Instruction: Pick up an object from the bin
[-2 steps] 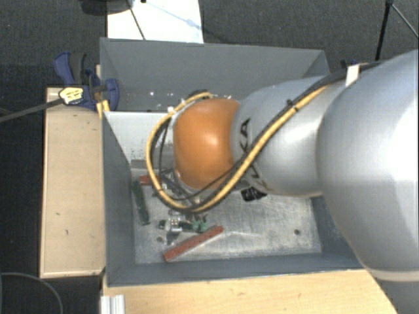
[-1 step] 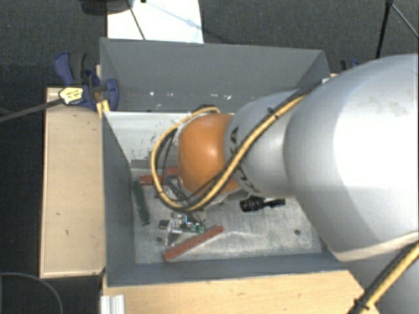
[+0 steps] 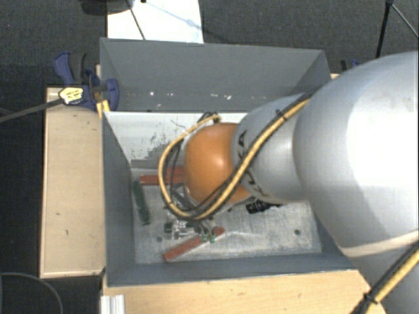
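My gripper (image 3: 185, 227) is low over the bin floor at the front left, mostly hidden under the arm's orange cover. Just in front of it lies a long reddish-brown stick (image 3: 186, 246), slanting up to the right, its right end close under the gripper. A small green piece (image 3: 211, 239) sits by that end. To the left, a dark green stick (image 3: 141, 202) lies on the floor, pointing from front to back.
Another reddish-brown bar (image 3: 152, 180) lies by the back left of the floor, partly hidden by cables. A black thing (image 3: 259, 206) peeks from under the arm at centre right. The arm covers the bin's right half.
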Tool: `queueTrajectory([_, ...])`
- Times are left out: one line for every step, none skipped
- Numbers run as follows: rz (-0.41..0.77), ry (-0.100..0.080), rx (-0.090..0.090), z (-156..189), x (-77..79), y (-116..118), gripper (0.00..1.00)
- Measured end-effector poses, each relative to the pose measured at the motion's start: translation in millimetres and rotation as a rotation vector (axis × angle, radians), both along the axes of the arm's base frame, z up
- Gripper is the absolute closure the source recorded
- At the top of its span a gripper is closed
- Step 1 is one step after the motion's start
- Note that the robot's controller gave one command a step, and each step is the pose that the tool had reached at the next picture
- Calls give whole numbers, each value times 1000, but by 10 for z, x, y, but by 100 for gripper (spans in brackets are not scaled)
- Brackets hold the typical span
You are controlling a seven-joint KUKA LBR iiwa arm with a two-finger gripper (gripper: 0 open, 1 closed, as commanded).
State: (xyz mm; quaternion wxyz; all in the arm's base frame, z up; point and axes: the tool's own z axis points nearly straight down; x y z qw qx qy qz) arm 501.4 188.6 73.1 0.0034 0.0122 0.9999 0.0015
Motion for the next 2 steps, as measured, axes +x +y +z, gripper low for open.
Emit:
queueTrajectory([-2, 0, 1, -3, 2, 1, 100])
queueTrajectory([-3, 3, -1, 28, -8, -2, 100])
